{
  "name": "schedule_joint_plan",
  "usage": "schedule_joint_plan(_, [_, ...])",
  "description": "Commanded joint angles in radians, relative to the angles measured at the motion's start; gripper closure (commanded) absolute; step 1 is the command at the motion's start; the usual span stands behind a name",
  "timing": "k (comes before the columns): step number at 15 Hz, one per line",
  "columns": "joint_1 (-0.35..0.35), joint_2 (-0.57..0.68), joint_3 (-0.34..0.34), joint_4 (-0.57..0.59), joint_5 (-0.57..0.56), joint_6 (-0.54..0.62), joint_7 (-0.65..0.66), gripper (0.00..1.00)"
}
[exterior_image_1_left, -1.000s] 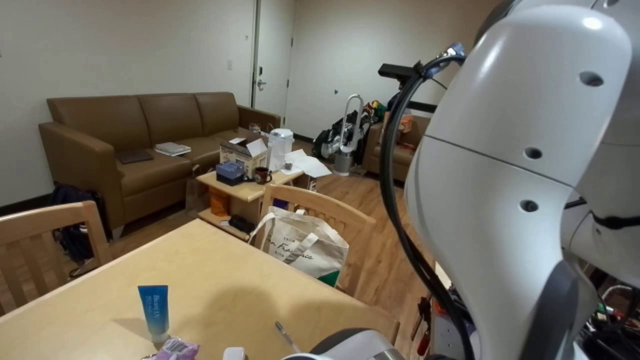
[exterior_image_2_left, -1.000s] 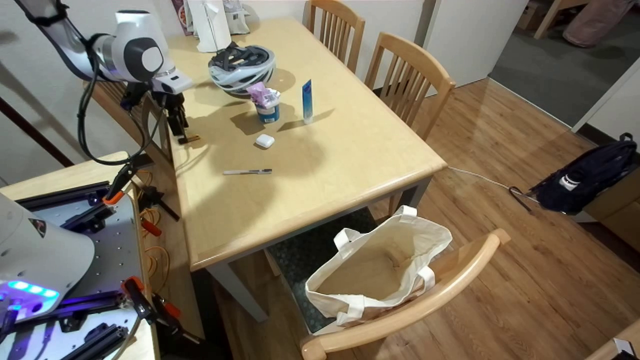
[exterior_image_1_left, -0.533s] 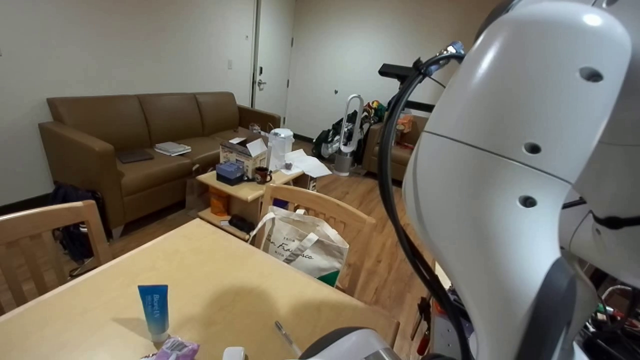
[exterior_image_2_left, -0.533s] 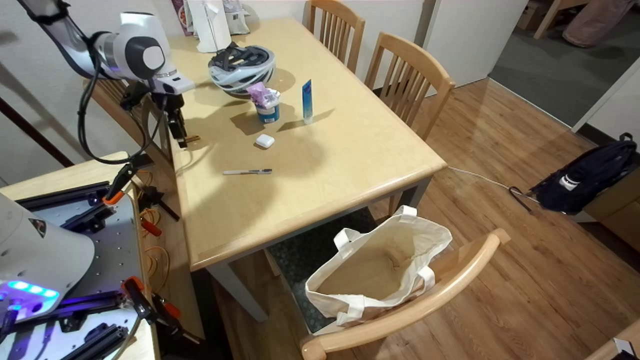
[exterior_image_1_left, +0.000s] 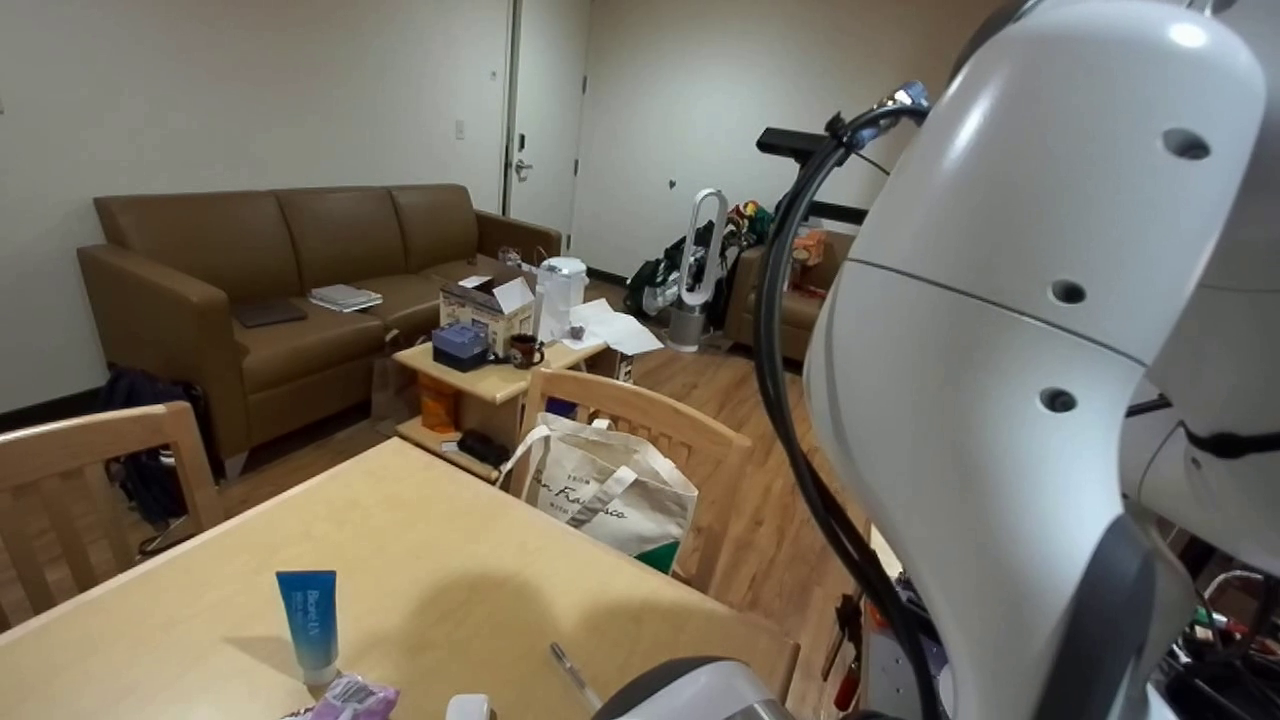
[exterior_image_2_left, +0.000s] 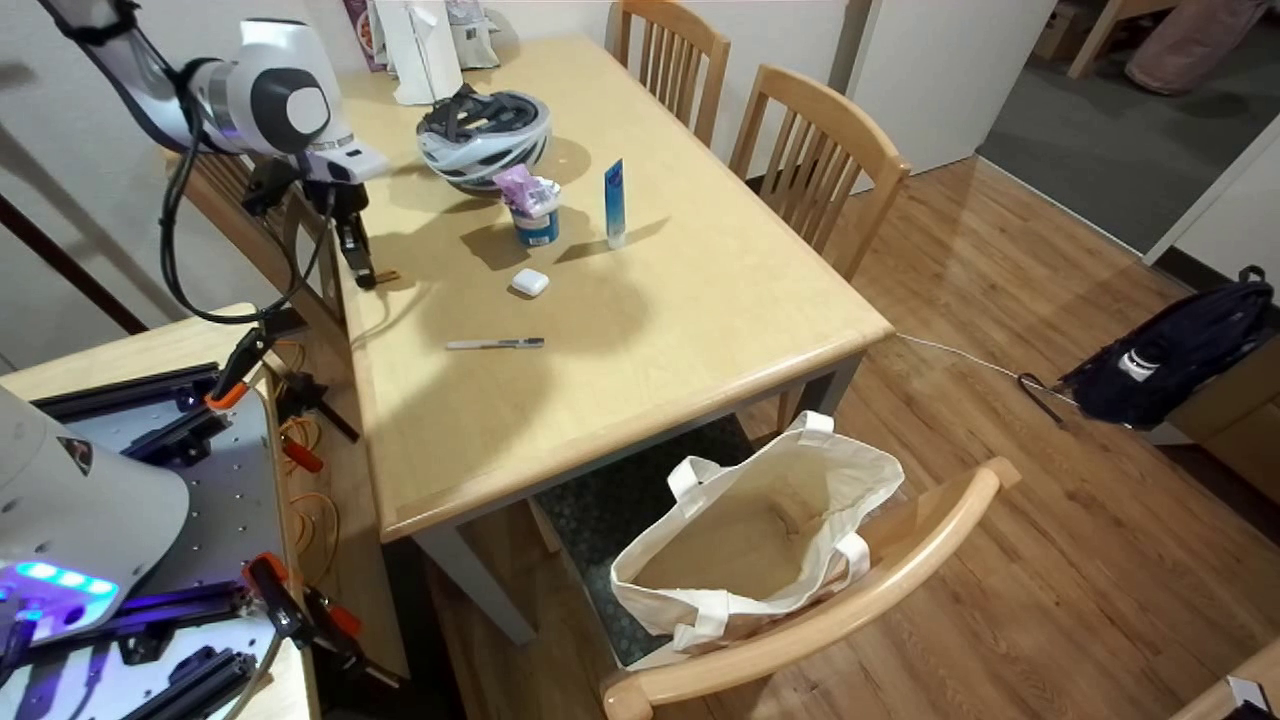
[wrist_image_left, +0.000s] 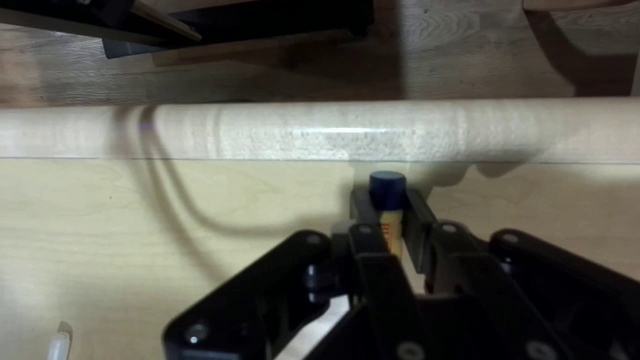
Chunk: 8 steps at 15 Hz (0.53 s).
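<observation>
The hand (wrist_image_left: 389, 200) is clamped on a blue-capped lip balm tube (wrist_image_left: 389, 206), right of centre in the wrist view, near the rounded edge of the pale-grained bench (wrist_image_left: 240, 132). A centred pinch before a straight lift should suit this slim, smooth-looking cylinder; off-centre pressure could let it pivot. Left of centre in an exterior view lie a slender pen (exterior_image_2_left: 495, 344) and a rounded white earbud case (exterior_image_2_left: 530, 282).

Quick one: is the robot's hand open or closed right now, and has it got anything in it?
Hand: closed, holding a small blue-capped yellow tube.
</observation>
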Motion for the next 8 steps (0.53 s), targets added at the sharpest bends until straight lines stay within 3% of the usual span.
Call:
schedule_joint_plan(1, [-0.018,-0.037,0.008,-0.004,0.013,-0.090,-0.038,0.96])
schedule_joint_plan(8, [-0.024,-0.311,-0.068,-0.035,-0.126,-0.461,0.066,0.96])
